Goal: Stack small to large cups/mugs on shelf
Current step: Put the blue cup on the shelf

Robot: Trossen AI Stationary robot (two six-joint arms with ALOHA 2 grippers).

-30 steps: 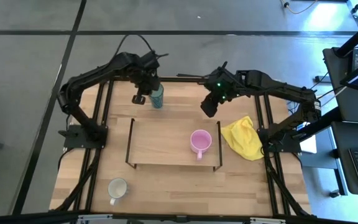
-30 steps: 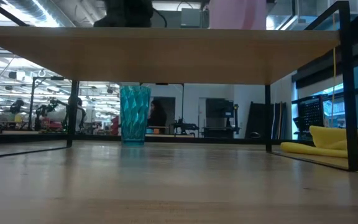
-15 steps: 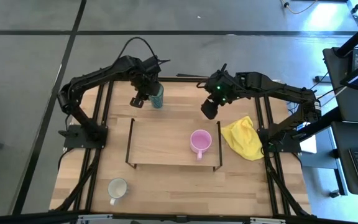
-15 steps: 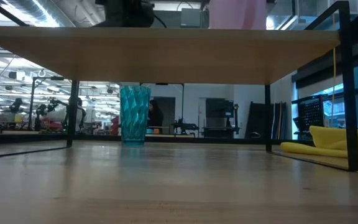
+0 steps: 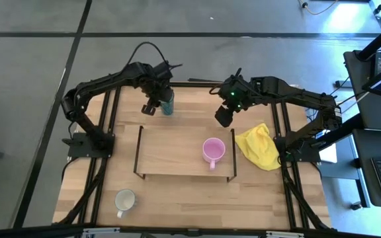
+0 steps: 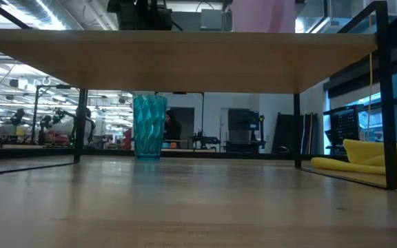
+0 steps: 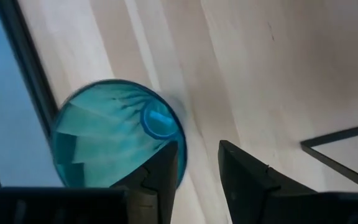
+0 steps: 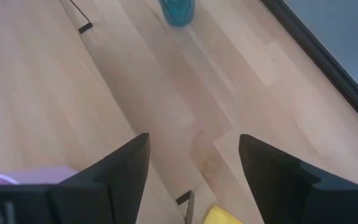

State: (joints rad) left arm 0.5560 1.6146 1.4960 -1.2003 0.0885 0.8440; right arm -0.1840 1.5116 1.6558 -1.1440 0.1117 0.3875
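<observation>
The teal tumbler (image 5: 168,102) stands upright on its base on the table behind the shelf (image 5: 170,149); it also shows in the low view (image 6: 149,127). The pink mug (image 5: 213,150) stands on the shelf's right part. The cream-white mug (image 5: 124,199) stands on the table near the front left. My left gripper (image 5: 152,106) hangs open above and just left of the tumbler (image 7: 114,134), its fingers (image 7: 166,171) beside the rim and touching nothing. My right gripper (image 5: 223,117) is open and empty above the table behind the shelf's right end.
A yellow cloth (image 5: 260,147) lies on the table right of the shelf. The shelf's thin black legs (image 6: 297,131) stand on the table. Bare tabletop lies between the tumbler and my right gripper (image 8: 194,174).
My left gripper has shifted a little beside the tumbler, staying above it. The tumbler and the mugs have not moved.
</observation>
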